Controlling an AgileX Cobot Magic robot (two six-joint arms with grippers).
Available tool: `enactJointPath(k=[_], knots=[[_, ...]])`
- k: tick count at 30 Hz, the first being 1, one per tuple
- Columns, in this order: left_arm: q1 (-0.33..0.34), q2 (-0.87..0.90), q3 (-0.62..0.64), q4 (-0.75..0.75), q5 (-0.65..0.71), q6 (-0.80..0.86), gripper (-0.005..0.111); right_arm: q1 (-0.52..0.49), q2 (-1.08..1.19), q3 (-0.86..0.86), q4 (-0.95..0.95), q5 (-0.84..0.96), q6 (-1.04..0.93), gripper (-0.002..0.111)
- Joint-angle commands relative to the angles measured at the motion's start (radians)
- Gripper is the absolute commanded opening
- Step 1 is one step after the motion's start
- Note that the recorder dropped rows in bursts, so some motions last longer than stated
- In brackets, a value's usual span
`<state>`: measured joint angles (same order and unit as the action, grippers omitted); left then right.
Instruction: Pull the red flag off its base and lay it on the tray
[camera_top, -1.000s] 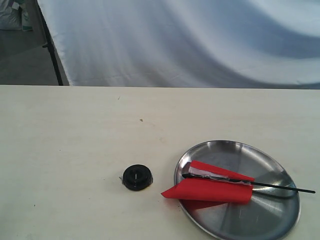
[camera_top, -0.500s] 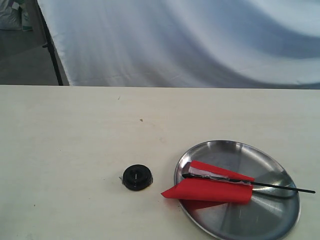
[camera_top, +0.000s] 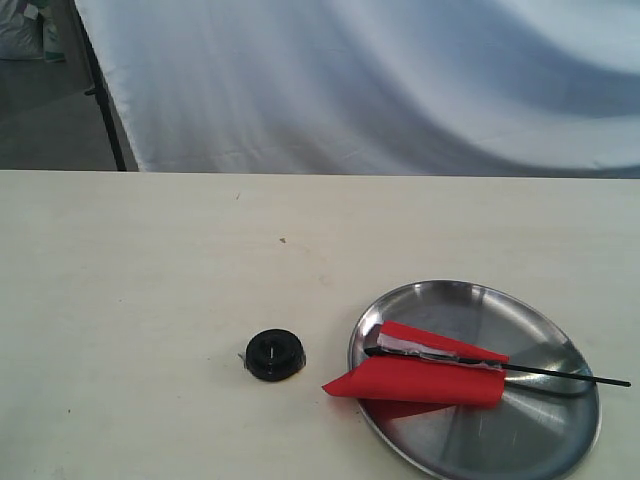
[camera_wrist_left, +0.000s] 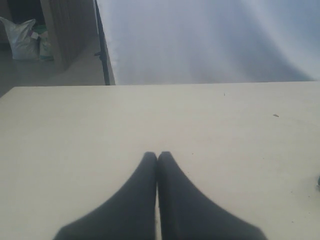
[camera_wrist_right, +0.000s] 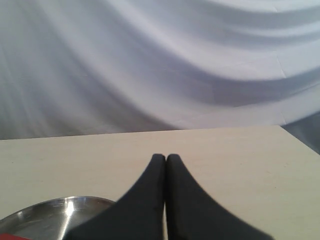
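Exterior view: judged done, with the red flag (camera_top: 420, 378) lying across the tray (camera_top: 500, 432) at near right, off the base (camera_top: 274, 354) just left on the tabletop (camera_top: 150, 280), and with jaws of left gripper (camera_wrist_left: 157, 156) and right gripper (camera_wrist_right: 165, 158) closed, empty; calls only for keeping clear.

The tray (camera_top: 520, 440) is gleaming like polished steel, throwing back streaks of light. The flag (camera_top: 430, 381) is showing as matt red cloth, its thin pole (camera_top: 560, 374) looking black and smooth. The base (camera_top: 275, 354) is looking like slightly glossy black plastic. The table (camera_top: 150, 300) is appearing pale, smooth and matt.
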<state>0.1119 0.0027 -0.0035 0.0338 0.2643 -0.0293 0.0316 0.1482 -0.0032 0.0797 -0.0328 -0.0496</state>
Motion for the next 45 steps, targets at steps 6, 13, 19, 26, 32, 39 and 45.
enactJointPath(k=[6,13,19,26,32,39,45], knots=[[-0.006,-0.003,0.003,-0.006,-0.005,-0.001,0.000,-0.003,-0.004,0.003,0.013,0.289,0.002,0.000],[-0.006,-0.003,0.003,-0.006,-0.005,-0.001,0.000,-0.003,-0.004,0.003,0.272,0.386,0.004,0.000],[-0.006,-0.003,0.003,-0.006,-0.005,-0.001,0.000,-0.003,-0.004,0.003,0.294,0.391,0.004,0.000],[-0.006,-0.003,0.003,-0.006,-0.005,-0.001,0.000,-0.003,-0.004,0.003,0.291,0.393,-0.001,0.000],[-0.006,-0.003,0.003,-0.006,-0.005,-0.001,0.000,-0.003,-0.004,0.003,0.078,0.375,0.113,0.000],[-0.006,-0.003,0.003,-0.006,-0.005,-0.001,0.000,-0.003,-0.004,0.003,-0.003,0.368,0.202,0.000],[-0.006,-0.003,0.003,-0.006,-0.005,-0.001,0.000,-0.003,-0.004,0.003,0.008,0.371,0.202,0.000]])
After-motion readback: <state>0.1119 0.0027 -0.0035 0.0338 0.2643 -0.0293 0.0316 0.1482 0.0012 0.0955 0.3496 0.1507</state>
